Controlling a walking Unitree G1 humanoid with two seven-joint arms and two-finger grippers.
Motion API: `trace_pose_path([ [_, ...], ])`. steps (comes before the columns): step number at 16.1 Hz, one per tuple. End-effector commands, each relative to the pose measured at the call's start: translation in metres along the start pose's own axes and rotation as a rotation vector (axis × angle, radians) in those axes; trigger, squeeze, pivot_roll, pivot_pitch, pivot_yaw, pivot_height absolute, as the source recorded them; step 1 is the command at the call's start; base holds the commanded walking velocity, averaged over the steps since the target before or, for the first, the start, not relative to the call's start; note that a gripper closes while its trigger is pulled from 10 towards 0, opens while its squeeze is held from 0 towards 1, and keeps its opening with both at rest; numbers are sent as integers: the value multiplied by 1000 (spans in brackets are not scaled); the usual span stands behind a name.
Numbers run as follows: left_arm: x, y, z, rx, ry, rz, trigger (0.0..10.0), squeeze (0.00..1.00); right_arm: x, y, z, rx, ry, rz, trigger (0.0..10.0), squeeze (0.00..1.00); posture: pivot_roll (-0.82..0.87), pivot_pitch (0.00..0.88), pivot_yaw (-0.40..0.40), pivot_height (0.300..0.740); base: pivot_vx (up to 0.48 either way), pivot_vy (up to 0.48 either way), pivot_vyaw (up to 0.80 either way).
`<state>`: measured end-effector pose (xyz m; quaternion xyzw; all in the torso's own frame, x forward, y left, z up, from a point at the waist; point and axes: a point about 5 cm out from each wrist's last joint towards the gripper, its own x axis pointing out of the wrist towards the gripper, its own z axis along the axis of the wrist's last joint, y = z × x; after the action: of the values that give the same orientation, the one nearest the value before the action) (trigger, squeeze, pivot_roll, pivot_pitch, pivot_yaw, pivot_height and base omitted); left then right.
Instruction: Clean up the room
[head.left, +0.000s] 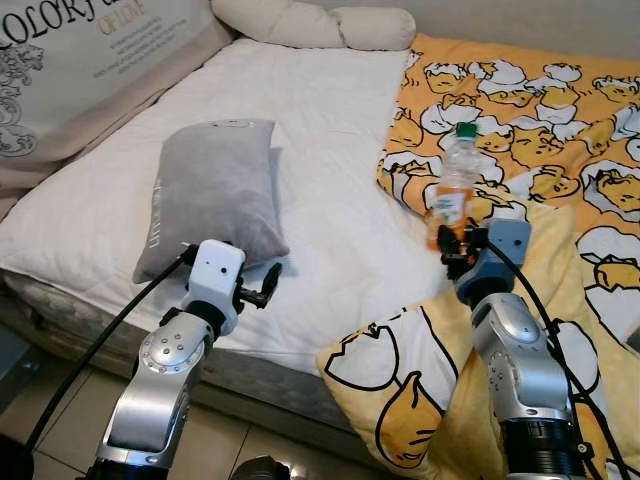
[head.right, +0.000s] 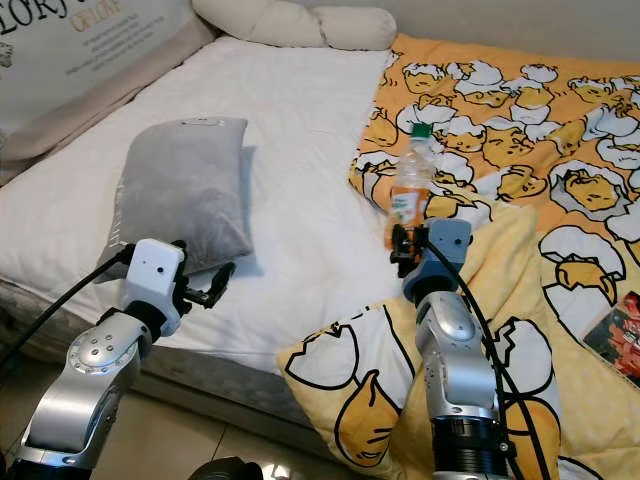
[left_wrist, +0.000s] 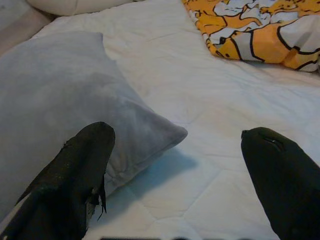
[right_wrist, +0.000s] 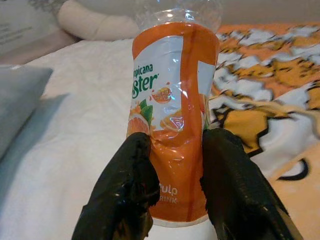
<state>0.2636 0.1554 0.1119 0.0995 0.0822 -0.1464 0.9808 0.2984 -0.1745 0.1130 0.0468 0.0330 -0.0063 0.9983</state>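
An orange juice bottle with a green cap is held up in the air near the edge of the yellow cartoon blanket. My right gripper is shut on its lower part; in the right wrist view the two black fingers squeeze the bottle's label. My left gripper hovers open over the white mattress, just beside the near corner of a grey pillow. In the left wrist view that pillow lies beside one finger, and nothing is between the fingers.
A cream bolster lies at the head of the bed, and a large printed cushion leans at the far left. The blanket hangs over the bed's front edge. A red packet lies on it at the right. Tiled floor shows below.
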Motion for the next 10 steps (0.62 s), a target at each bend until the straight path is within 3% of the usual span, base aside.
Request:
trace_pose_path([
  [1, -1, 2, 4, 14, -22, 29, 10000, 0, 2, 1, 12, -22, -72, -24, 10000, 0, 15, 0, 39, 740, 0, 0, 0],
  [3, 0, 2, 4, 14, -26, 36, 10000, 0, 4, -3, 20, -61, -116, -67, 10000, 0, 16, 0, 42, 740, 0, 0, 400],
  [7, 2, 2, 7, 9, -38, 40, 10000, 0, 10, -12, 36, -358, -202, -172, 10000, 0, 23, 0, 44, 740, 0, 0, 800],
  [10, 1, 3, 6, 6, -36, 42, 10000, 0, 7, -12, 40, -502, -260, -225, 10000, 0, 20, 0, 53, 740, 0, 0, 800],
])
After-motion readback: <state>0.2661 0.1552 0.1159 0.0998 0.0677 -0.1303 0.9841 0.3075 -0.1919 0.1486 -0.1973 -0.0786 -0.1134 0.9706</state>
